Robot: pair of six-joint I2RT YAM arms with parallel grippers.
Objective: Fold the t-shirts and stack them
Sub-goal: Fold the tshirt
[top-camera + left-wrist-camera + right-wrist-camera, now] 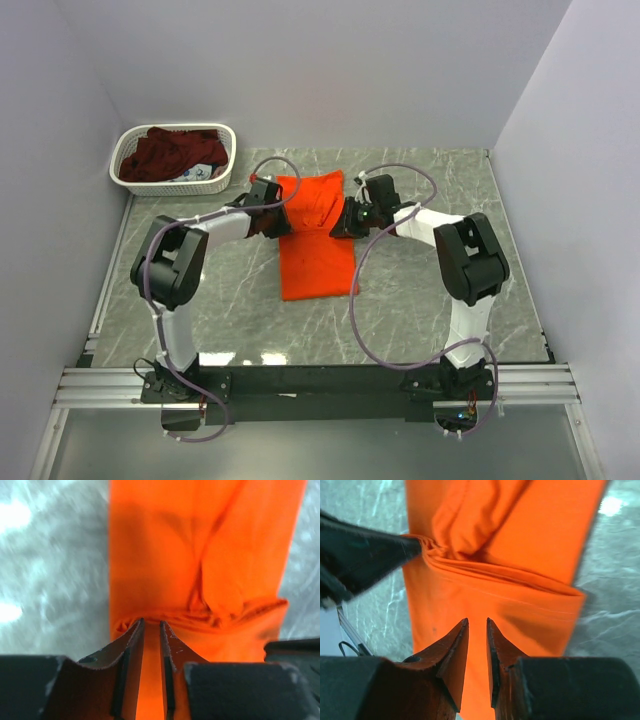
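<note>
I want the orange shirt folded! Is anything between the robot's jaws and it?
Nothing visible. The left gripper and right gripper are both right at the orange t-shirt, with only its cloth before their jaws.

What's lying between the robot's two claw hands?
The bright orange cloth t-shirt: its folded-over part fills the gap between left gripper and right gripper, clearest in the top view.

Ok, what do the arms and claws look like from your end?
The left arm and right arm both have white links with bulky black joints, and a grey-purple cable loops loosely along each. The left claw and right claw each have two dark, tapered fingers on black blocks. No markings show.
</note>
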